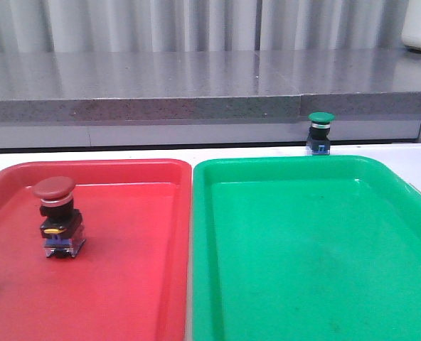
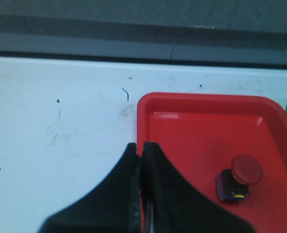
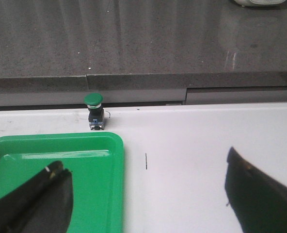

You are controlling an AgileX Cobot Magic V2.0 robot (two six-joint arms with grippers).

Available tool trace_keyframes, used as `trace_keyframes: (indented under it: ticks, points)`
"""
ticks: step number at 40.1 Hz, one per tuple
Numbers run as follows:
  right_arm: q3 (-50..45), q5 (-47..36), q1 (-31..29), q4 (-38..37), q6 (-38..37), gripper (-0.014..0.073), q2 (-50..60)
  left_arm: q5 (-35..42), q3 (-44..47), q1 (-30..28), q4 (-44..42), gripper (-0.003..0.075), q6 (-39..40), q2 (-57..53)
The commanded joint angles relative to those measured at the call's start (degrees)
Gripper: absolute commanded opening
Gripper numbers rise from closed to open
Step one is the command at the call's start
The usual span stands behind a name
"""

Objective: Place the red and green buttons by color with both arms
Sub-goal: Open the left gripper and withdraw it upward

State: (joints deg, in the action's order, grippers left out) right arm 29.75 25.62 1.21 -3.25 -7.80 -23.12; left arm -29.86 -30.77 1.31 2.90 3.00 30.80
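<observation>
White tabletop (image 1: 125, 153), grey ledge behind — two trays side by side.

Left gripper (image 2: 141, 160) pinched together; red button (image 1: 56, 215) upright in red tray (image 1: 125, 284); green tray (image 1: 303, 270); green button (image 1: 320, 133) on table just behind it; right gripper (image 3: 148, 194) spread wide.

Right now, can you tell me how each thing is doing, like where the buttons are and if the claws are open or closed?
Red button: upright, inside the red tray.
Green button: upright on the white table, just behind the green tray, not in it.
Red tray: holds the red button.
Green tray: nothing in it.
Left claw: shut, holding nothing.
Right claw: open wide, holding nothing.
</observation>
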Motion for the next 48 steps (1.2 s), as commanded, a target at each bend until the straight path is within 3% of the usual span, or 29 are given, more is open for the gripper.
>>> trace_keyframes:
  ticks: [1,15,41,48]
  points:
    - [2.0,-4.3,-0.3,-0.2,0.5,0.0651,-0.8,5.6,2.3,-0.1,0.6,-0.0020,0.5,-7.5]
    - [2.0,-4.3,-0.3,-0.2,0.5,0.0651,-0.8,6.6,8.3,-0.1,0.8,-0.0020,0.5,-25.9]
    - [2.0,-6.9,-0.3,-0.2,0.5,0.0651,-1.1,6.7,8.3,-0.1,0.8,-0.0020,0.5,-26.6]
    - [3.4,-13.0,-0.3,-0.6,0.5,0.0651,-10.5,6.8,8.3,-0.1,0.8,-0.0020,0.5,-26.6]
